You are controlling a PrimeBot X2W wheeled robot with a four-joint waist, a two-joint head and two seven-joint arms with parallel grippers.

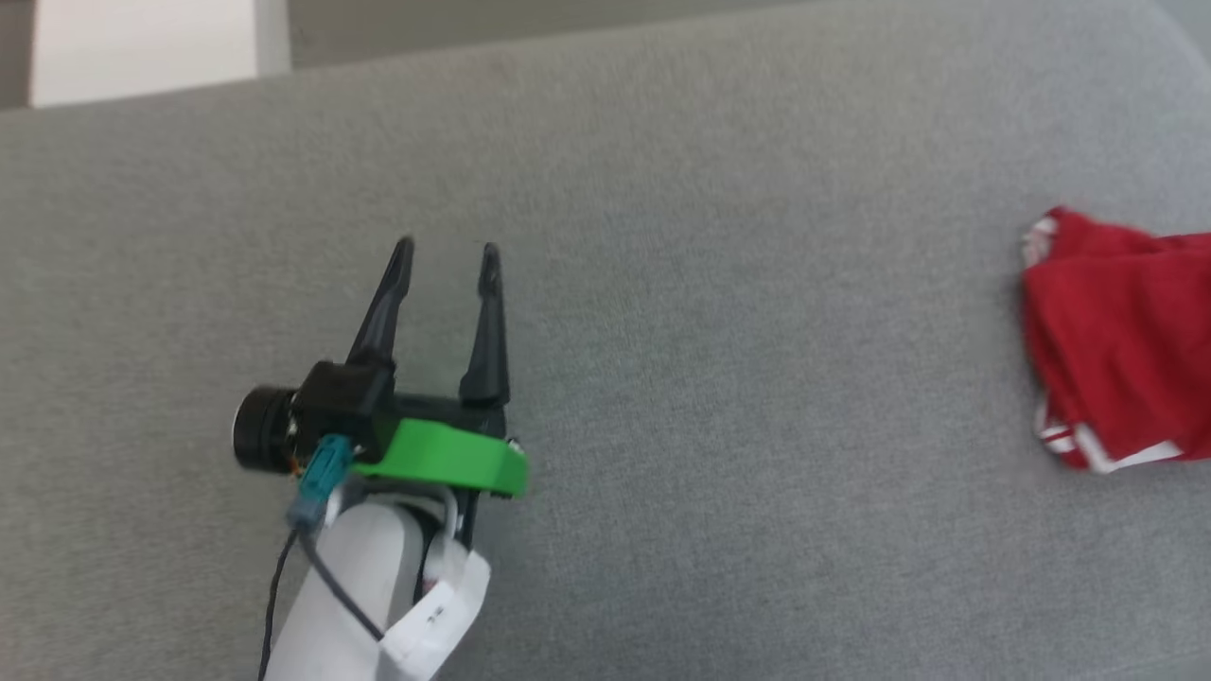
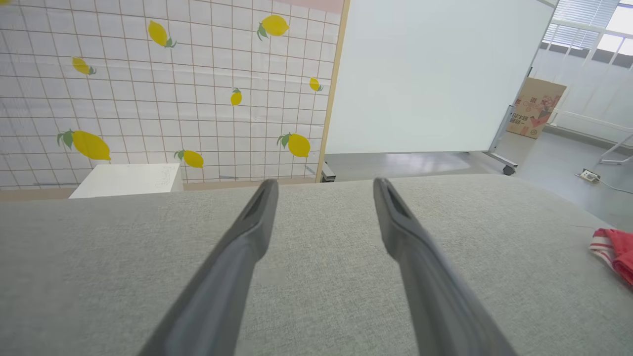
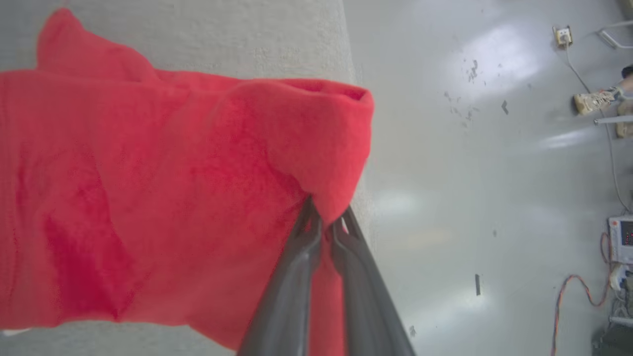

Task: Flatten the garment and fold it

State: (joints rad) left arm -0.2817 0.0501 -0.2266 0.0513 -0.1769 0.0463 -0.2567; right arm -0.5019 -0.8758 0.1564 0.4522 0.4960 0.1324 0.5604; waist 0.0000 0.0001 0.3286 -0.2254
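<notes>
So, at this moment your left gripper (image 1: pixel 447 248) was over the bare part of the grey fabric surface (image 1: pixel 710 284), its two dark fingers spread wide apart and pointing toward the far edge. The garment (image 1: pixel 1116 350) was way off on the right side of the head view, well apart from that gripper, bunched into a red heap with bits of red-white striped trim showing at its upper left corner and along its lower edge. From your left wrist camera the left gripper (image 2: pixel 325 183) looked out across the surface at a lemon-print tiled wall (image 2: pixel 148 99), a white panel (image 2: pixel 430 74) and a cardboard box (image 2: pixel 536 109), with just a striped corner of the garment (image 2: pixel 615 247) at the right edge. Your right gripper (image 3: pixel 326 217) had its fingers pinched together on a fold of the garment (image 3: pixel 173 198), right by the edge of the surface, with the red cloth humped up around the tips. Beyond that edge you could see the shiny floor (image 3: pixel 470 198) and somebody's shoe (image 3: pixel 591 101) far off.
</notes>
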